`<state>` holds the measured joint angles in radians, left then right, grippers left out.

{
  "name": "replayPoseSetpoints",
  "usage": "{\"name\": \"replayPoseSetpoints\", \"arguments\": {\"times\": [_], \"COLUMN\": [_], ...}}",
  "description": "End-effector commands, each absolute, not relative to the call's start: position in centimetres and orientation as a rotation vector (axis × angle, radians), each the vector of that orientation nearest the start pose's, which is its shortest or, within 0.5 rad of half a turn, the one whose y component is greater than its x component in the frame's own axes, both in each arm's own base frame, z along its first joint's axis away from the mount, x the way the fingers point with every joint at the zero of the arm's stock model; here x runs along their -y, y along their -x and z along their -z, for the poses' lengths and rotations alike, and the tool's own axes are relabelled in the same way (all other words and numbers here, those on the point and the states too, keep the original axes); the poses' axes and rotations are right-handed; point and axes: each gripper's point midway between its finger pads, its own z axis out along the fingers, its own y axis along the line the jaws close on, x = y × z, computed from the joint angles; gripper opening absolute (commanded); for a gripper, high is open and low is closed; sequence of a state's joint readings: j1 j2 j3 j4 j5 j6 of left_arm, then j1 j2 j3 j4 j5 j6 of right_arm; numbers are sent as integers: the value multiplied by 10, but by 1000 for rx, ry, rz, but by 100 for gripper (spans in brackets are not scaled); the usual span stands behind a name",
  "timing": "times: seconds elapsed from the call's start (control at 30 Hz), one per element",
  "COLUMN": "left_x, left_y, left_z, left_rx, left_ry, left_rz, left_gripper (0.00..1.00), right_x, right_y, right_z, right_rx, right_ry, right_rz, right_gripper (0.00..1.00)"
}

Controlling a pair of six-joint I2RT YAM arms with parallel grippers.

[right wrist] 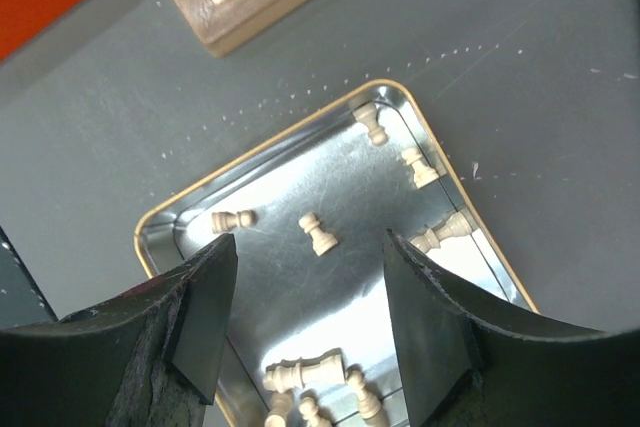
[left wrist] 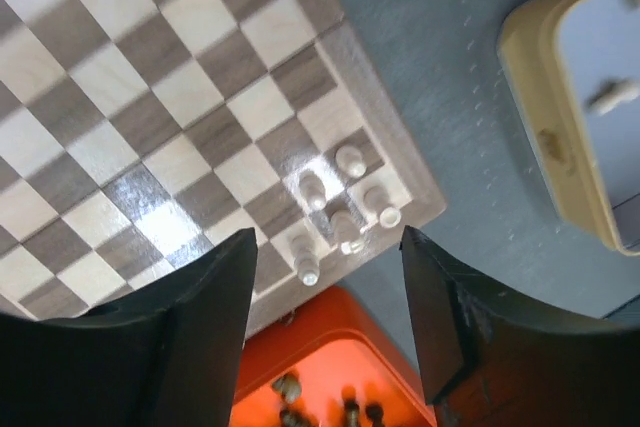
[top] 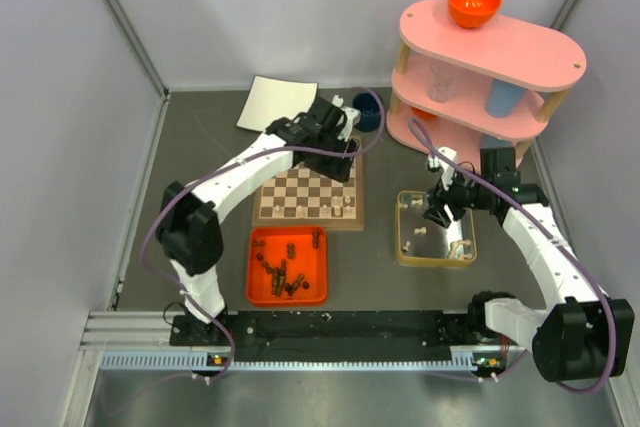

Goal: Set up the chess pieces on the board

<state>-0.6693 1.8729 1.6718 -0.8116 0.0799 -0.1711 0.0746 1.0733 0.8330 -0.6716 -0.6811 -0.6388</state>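
The chessboard (top: 305,192) lies mid-table; in the left wrist view (left wrist: 150,107) several pale pieces (left wrist: 345,197) stand on its near right corner squares. Dark pieces (top: 285,272) lie in the orange tray (top: 262,292), also seen in the left wrist view (left wrist: 350,412). Pale pieces (right wrist: 318,234) lie scattered in the metal tin (right wrist: 150,237), right of the board (top: 405,247). My left gripper (left wrist: 325,337) is open and empty above the board's near right corner. My right gripper (right wrist: 305,337) is open and empty above the tin, over a fallen pale piece (right wrist: 305,369).
A pink three-tier shelf (top: 520,52) with an orange bowl (top: 473,2) and cups stands at the back right. A white sheet (top: 272,102) and a dark blue cup (top: 367,112) lie behind the board. Grey walls enclose the table.
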Motion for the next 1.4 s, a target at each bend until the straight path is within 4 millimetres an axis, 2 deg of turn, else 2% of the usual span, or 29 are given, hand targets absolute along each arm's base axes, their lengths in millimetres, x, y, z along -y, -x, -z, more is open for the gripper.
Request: {"name": "replayPoseSetpoints", "arguments": {"times": [0.0,0.03,0.07,0.1,0.13,0.17,0.2,0.23,0.27,0.33,0.47,0.5,0.53,0.6,0.67,0.7,1.0,1.2,1.37], "left_x": [292,285,275,268,253,246,232,222,215,209,205,202,199,193,188,186,180,184,195], "left_y": [-340,-335,-329,-339,-328,-326,-334,-326,-320,-304,-277,-269,-264,-255,-249,-244,-228,-225,-221], "left_z": [-216,-242,-229,-244,-245,-247,-257,-272,-258,-261,-261,-268,-261,-265,-256,-260,-240,-236,-238], "left_rx": [-2242,-2153,-2159,-2074,-2047,-2020,-1968,-1919,-1934,-1907,-1855,-1824,-1833,-1810,-1821,-1800,-1817,-1818,-1800], "left_ry": [-613,-588,-569,-507,-460,-424,-324,-299,-294,-312,-375,-380,-385,-374,-366,-363,-347,-357,-370], "left_rz": [525,543,529,520,522,531,518,543,548,602,659,670,673,675,671,680,706,740,822], "left_gripper": [68,73,77,83,99,99,99,99,99,99,97,97,97,96,96,97,96,96,96], "right_x": [-100,-99,-98,-99,-99,-100,-102,-102,-102,-98,-92,-91,-92,-96,-98,-97,-105,-105,-105], "right_y": [-245,-241,-236,-232,-230,-227,-225,-224,-225,-226,-230,-230,-232,-233,-237,-239,-254,-258,-257], "right_z": [-116,-109,-101,-95,-92,-89,-88,-86,-84,-78,-63,-58,-56,-51,-48,-46,-33,-28,-24], "right_rx": [-2036,-2034,-2018,-2009,-1970,-1958,-1936,-1919,-1885,-1857,-1790,-1801,-1788,-1784,-1777,-1786,-1832,-1862,-1892], "right_ry": [1200,1239,1313,1345,1403,1428,1450,1477,1522,1581,1735,1754,1775,1808,1835,1844,1851,1838,1829], "right_rz": [-504,-509,-512,-530,-528,-538,-548,-543,-528,-491,-432,-441,-438,-446,-432,-413,-401,-391,-403], "right_gripper": [60,60,60,60,60,60,60,60,60,61,61,61,60,59,58,57,49,45,30]}}
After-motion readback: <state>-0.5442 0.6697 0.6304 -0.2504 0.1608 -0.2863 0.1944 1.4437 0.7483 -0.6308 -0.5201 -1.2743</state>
